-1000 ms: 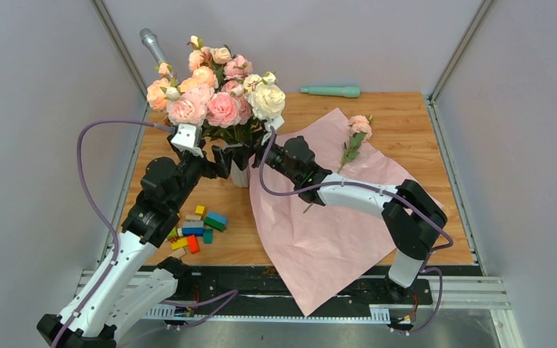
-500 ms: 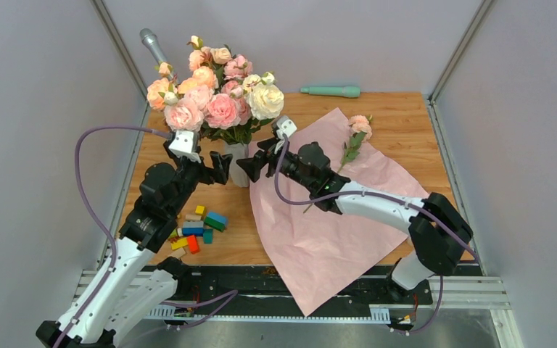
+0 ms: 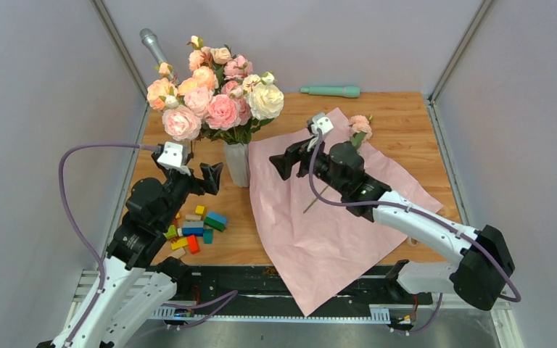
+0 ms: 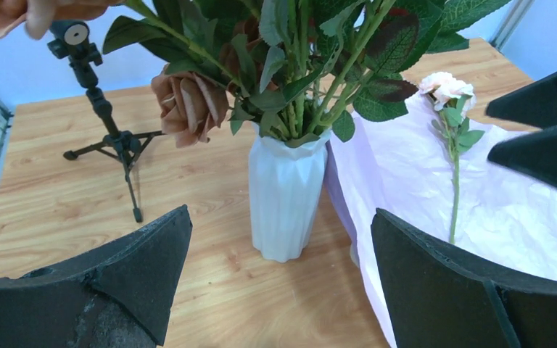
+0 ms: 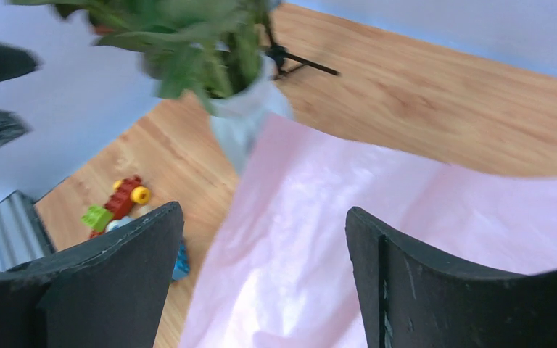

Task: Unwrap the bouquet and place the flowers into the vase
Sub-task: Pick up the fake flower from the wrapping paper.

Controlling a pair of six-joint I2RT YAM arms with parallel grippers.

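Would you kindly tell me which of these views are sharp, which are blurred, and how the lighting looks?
Top external: sharp and evenly lit, no harsh glare. Left wrist: the vase and the single rose on the paper are crisp, while its own near fingers are dark and featureless. Right wrist: smeared throughout, with the leaves and toy blocks soft, likely motion blur.

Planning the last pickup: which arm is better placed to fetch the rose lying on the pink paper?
Probably right. The rose lies on the paper, on the right tool's side of the vase; the left tool is beyond it.
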